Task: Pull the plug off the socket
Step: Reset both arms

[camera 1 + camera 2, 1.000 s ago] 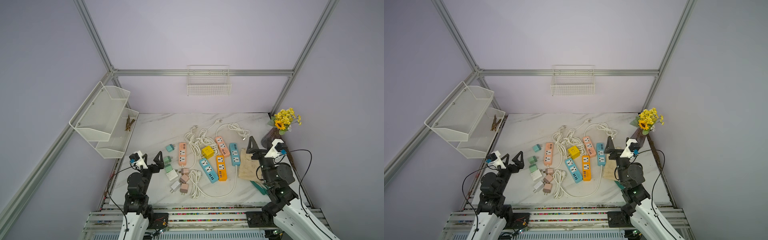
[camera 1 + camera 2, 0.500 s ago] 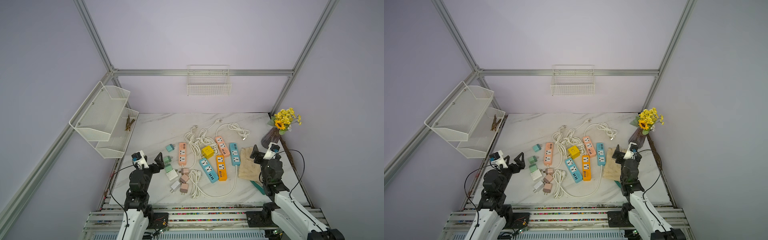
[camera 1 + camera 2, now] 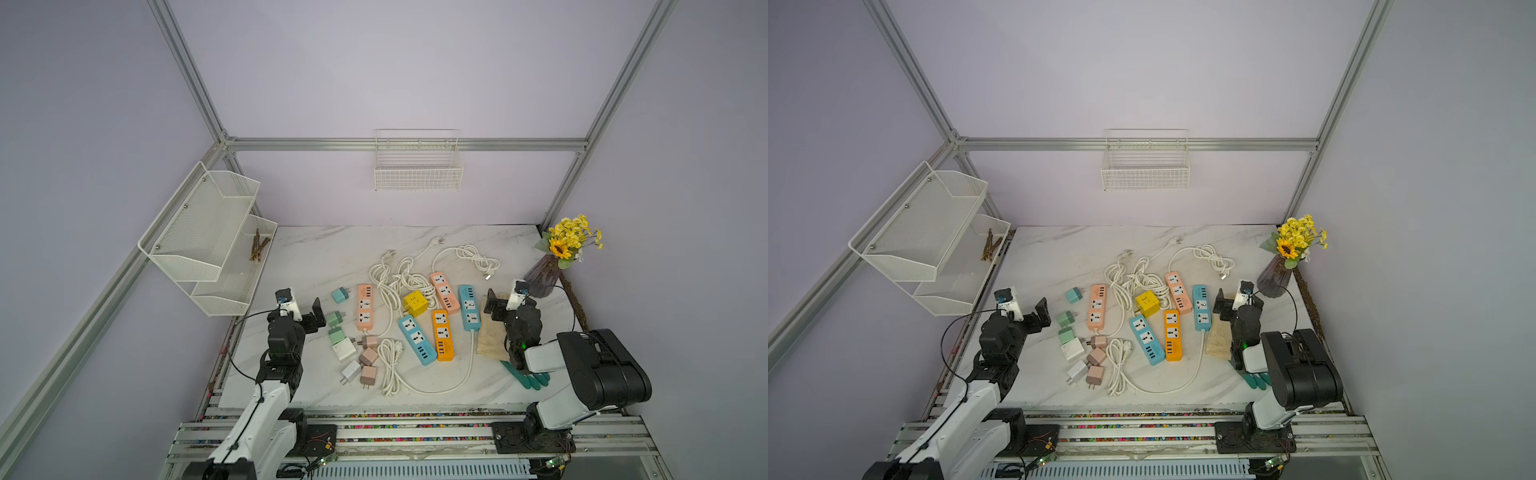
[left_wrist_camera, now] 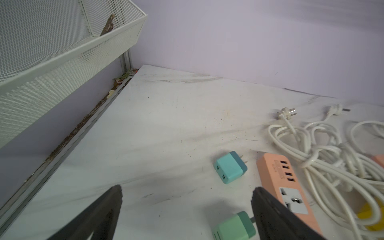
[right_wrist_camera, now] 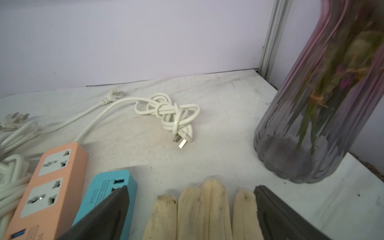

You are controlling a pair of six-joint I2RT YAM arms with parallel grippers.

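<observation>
Pastel charger plugs (image 3: 368, 356), eight in all, lie loose on the marble table (image 3: 332, 249) left of centre: one teal, two green, two white, three dusty pink. Beside them lie six sockets (image 3: 365, 307): two salmon strips, two blue, one orange, one yellow cube (image 3: 414, 303). Fingers spread wide and empty, the left gripper (image 4: 187, 190) hangs near a green plug, the right gripper (image 5: 191, 188) above a beige glove (image 5: 209, 207).
</observation>
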